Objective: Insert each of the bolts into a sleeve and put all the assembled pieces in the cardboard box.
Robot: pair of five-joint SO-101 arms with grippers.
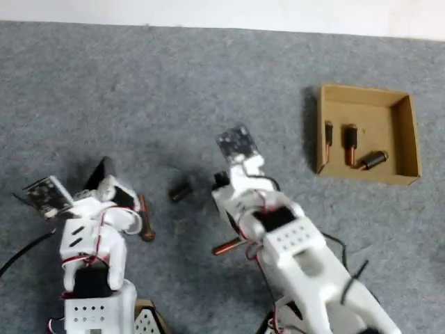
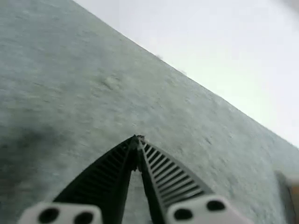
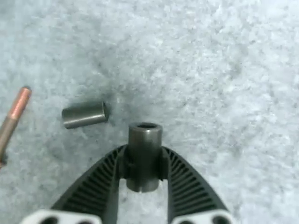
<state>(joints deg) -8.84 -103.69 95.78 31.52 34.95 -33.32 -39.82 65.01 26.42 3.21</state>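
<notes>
Sleeve [image 3: 145, 135] stands upright, clamped in the right gripper [image 3: 144, 156], which points down at the grey mat [image 3: 224, 70] mid-table. A second sleeve [image 3: 84, 115] lies just beside it, with a bolt [image 3: 14, 120] nearby. The left gripper [image 2: 138, 141], fingertips pressed together, angles low across the mat.

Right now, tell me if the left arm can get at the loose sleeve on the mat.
Probably yes: the left gripper is shut and empty, and the loose sleeve lies uncovered between it and the right gripper, which is shut on another sleeve and may crowd the approach.
</notes>
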